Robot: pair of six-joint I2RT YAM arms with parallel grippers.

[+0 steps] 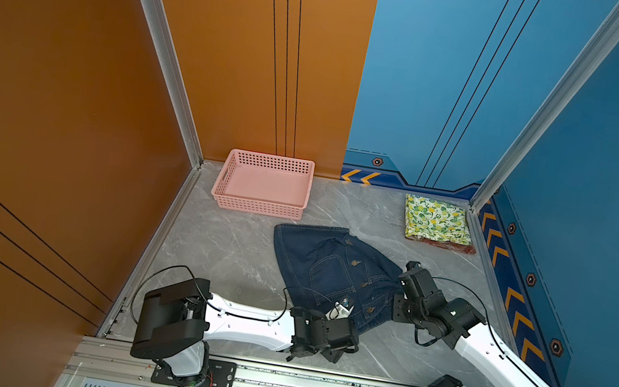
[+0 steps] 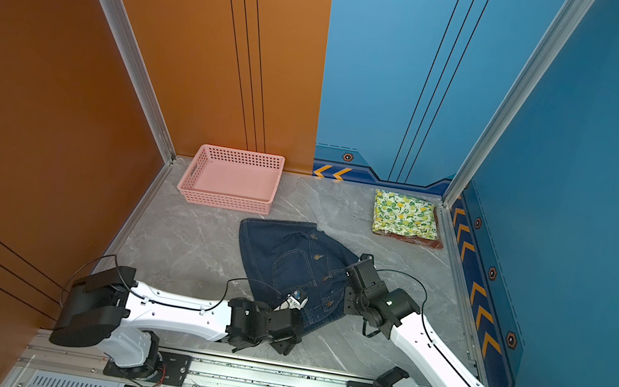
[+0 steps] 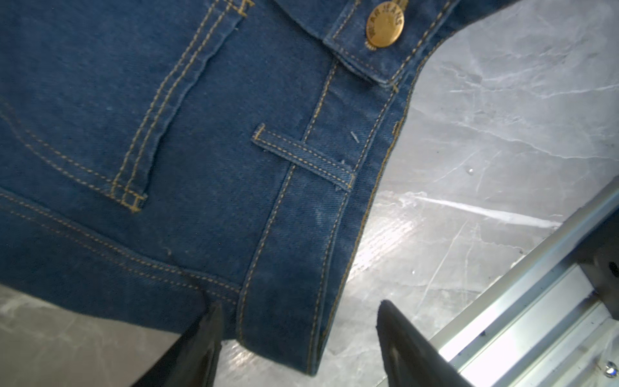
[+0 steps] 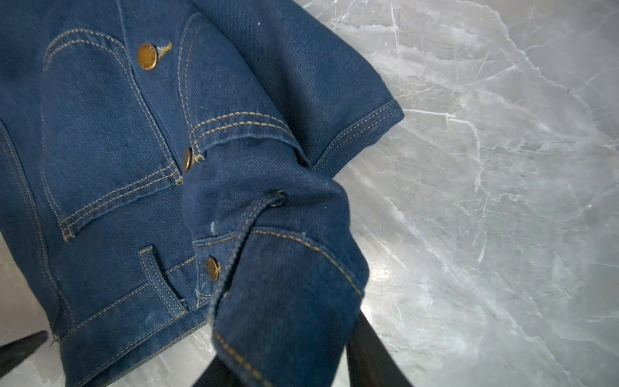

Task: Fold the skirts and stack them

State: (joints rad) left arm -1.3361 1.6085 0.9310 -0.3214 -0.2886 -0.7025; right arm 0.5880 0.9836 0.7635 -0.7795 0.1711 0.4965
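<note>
Currently we see the denim skirt (image 1: 321,268) on the table (image 1: 227,249), near centre; left fingers (image 3: 201,351) wide, straddling its waistband corner; right fingers (image 4: 368,355) have a denim fold between them, grip unclear.

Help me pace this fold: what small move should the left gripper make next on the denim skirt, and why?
Probably close the left gripper on the waistband. Its jaws stand open astride that band's end on the denim skirt, which lies not yet folded, and the right gripper has another edge bunched between its fingers.
</note>
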